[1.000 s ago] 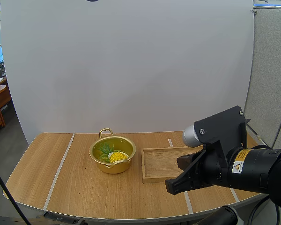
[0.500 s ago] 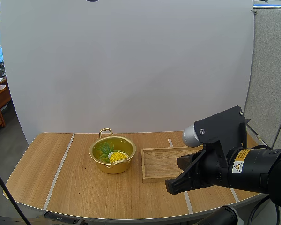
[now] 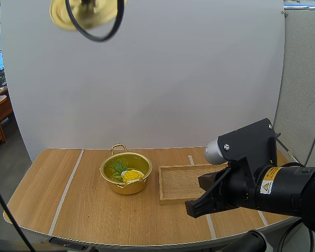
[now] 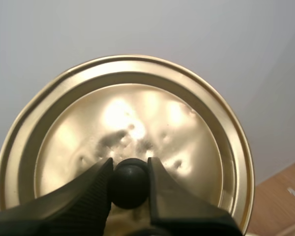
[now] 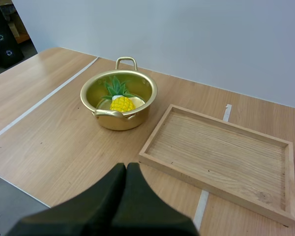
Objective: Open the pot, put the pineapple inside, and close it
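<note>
Closing is judged the step in hand; the pot is already open and loaded. On the table [image 3: 89, 210] the wooden tray [image 3: 184, 184] lies bare, just beside the pot [image 3: 127, 187], which stands uncovered. The lid [image 3: 62, 16] is held high above the table, well apart from the pot and somewhat to its left in the high view. The pineapple [image 3: 131, 176] lies inside the pot, leaves toward the far handle. The lid's black knob [image 4: 129, 184] is pinched by the left gripper [image 4: 129, 167], one finger pressed to each side. The right gripper [image 5: 126, 169] is held well above the table, fingers together as one dark wedge, nothing between them.

Next move, as judged: the lid is to be brought down and across until centred over the rim, kept level, seated, and only then released — a tilted lid may catch the rim or the leaves.

Against the frame half a second ago: the lid is now seen at the top of the high view, where none was seen — pot, pineapple, tray and right arm are unchanged.
</note>
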You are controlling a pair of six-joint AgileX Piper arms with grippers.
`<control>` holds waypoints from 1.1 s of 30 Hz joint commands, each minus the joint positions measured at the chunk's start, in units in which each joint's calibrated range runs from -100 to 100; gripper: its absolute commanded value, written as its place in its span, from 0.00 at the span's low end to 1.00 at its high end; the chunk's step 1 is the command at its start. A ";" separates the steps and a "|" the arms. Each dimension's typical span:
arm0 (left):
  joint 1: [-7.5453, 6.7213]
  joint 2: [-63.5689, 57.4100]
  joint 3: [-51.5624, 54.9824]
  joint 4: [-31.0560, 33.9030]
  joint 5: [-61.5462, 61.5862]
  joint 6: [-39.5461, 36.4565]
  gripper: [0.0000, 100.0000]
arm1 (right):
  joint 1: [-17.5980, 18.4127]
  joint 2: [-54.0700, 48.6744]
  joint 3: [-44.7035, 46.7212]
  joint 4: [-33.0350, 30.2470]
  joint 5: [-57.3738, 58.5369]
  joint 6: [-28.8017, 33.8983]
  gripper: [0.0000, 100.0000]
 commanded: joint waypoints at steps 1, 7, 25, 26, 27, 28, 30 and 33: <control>-0.27 2.26 3.44 0.28 0.52 -0.56 0.00 | -0.30 -0.48 0.18 -0.24 -1.43 -0.43 0.00; -0.27 6.05 13.50 -0.13 0.52 0.43 0.00 | -0.30 -0.48 0.18 -0.24 -1.43 -0.43 0.00; -0.27 21.73 31.73 -8.96 0.52 6.81 0.00 | -0.30 -0.48 0.18 -1.18 -1.43 -0.43 0.00; -0.27 22.14 32.94 -8.96 0.52 7.41 0.00 | -0.30 -0.48 0.18 -1.18 -1.43 -0.43 0.00; -0.27 22.79 34.24 -9.06 0.52 7.75 0.00 | -0.30 -0.48 0.18 -1.18 -1.43 -0.43 0.00; -0.27 23.29 35.50 -9.06 0.52 8.39 0.00 | -0.30 -0.48 0.18 -1.18 -1.43 -0.43 0.00; -0.27 24.16 37.97 -9.19 0.52 9.22 0.00 | -0.30 -0.48 0.18 -1.18 -1.43 -0.43 0.00; -0.27 24.94 42.45 -10.06 -5.50 10.62 0.00 | -0.30 -0.48 0.18 -1.18 -1.43 -0.43 0.00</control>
